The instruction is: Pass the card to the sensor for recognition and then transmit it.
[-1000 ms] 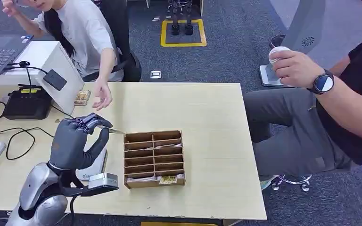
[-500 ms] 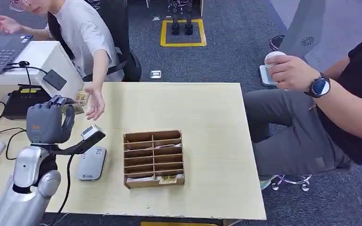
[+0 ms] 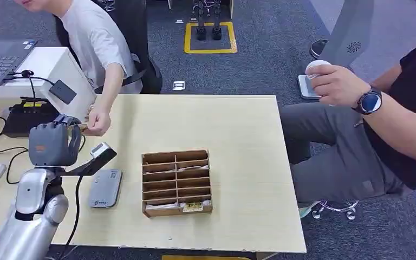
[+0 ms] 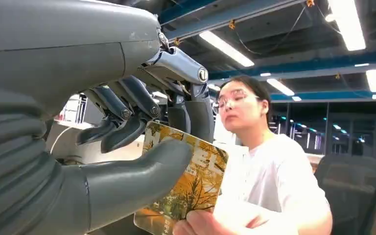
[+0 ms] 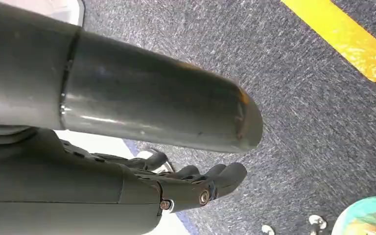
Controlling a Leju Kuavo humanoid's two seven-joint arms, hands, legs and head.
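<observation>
Handover step reached: left hand (image 4: 127,147) grasping card (image 4: 186,186), person's hand (image 3: 97,120) also holding; release remaining. Right hand (image 5: 196,188) hanging loosely released.

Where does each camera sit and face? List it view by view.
Head: high on the body, looking down at the table; left hand shows.
Left wrist: behind the left hand, facing a person; thumb on the card.
Right wrist: behind the right hand, facing carpet.
Shared: both left-side views show the person's hand on the card.

Person's hand (image 3: 98,121) just beside left hand (image 3: 50,143)
</observation>
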